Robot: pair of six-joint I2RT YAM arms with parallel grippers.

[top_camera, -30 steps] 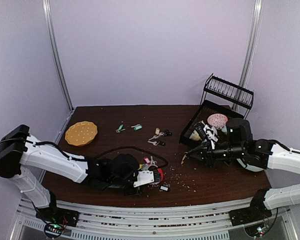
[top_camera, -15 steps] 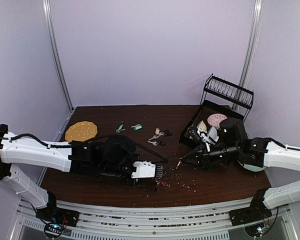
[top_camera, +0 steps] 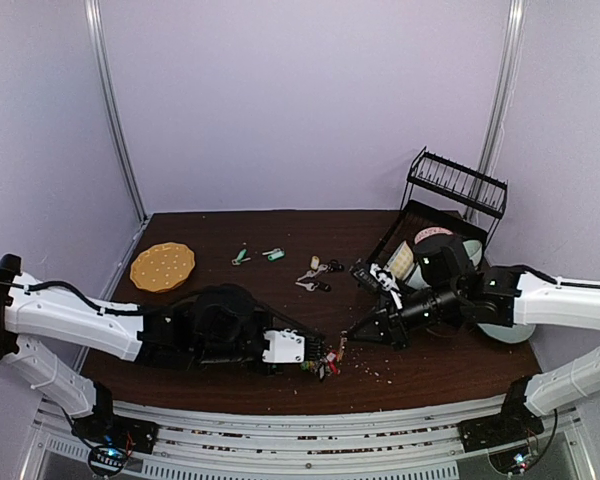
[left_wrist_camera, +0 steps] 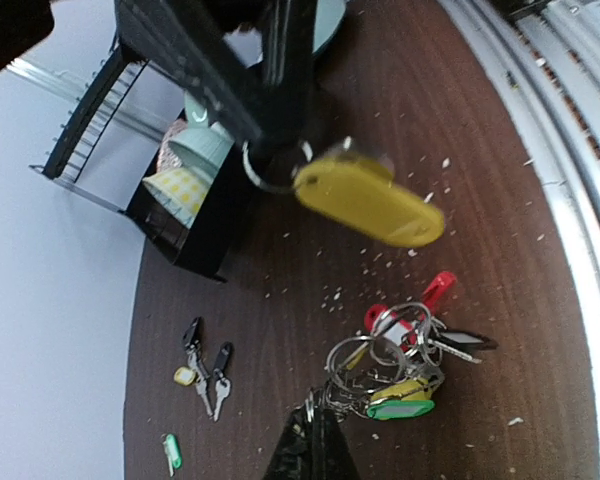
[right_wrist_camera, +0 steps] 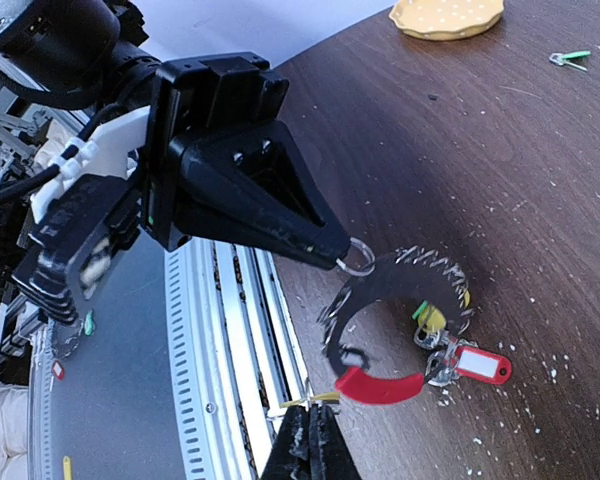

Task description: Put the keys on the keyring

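Near the middle of the front edge of the bench, the left gripper is clamped tight on the keyring, which hangs from it carrying tagged keys. Facing it, the right gripper pinches a ring with a yellow key tag. Loose keys lie farther back.

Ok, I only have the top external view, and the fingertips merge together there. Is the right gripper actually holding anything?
Observer: Yes. The left wrist view shows the right gripper with a yellow key tag dangling from its closed tips.
Operator: And the left one?
Observer: In the right wrist view the left gripper is shut on the top of the keyring. Its beaded chain and red arc hang below.
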